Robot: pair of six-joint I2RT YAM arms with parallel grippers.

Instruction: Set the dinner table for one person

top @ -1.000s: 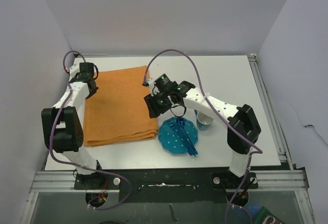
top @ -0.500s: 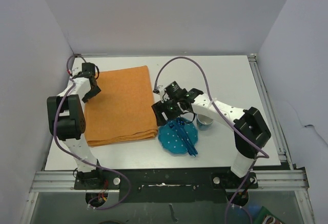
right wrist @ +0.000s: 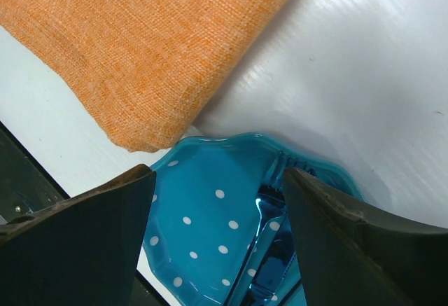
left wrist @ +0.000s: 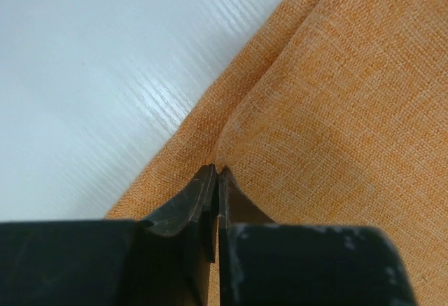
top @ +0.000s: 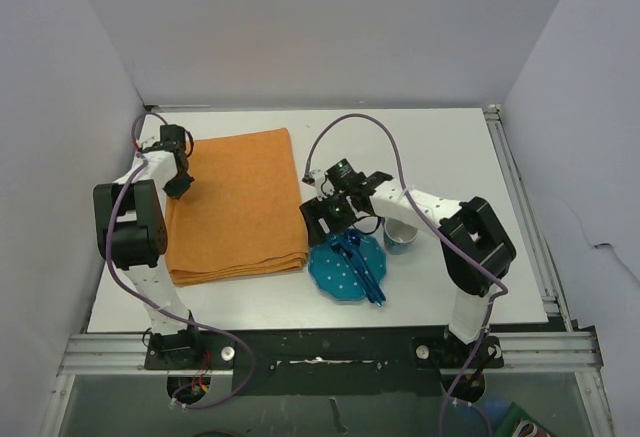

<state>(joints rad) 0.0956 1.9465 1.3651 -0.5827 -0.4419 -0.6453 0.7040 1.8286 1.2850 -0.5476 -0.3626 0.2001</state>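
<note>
left claw (left wrist: 215, 172) clenched on cloth (left wrist: 336, 110) edge; right claw (right wrist: 217, 174) released over plate (right wrist: 210, 141) rim, centre frame; descend squarely, dodge cutlery (right wrist: 269, 211).

A robotics lab test cell is showing: plain grey panels (top: 300, 27) are enclosing the white tabletop (top: 450, 147), and an aluminium extrusion rail (top: 330, 353) is carrying two cabled arm bases (top: 172, 347).
</note>
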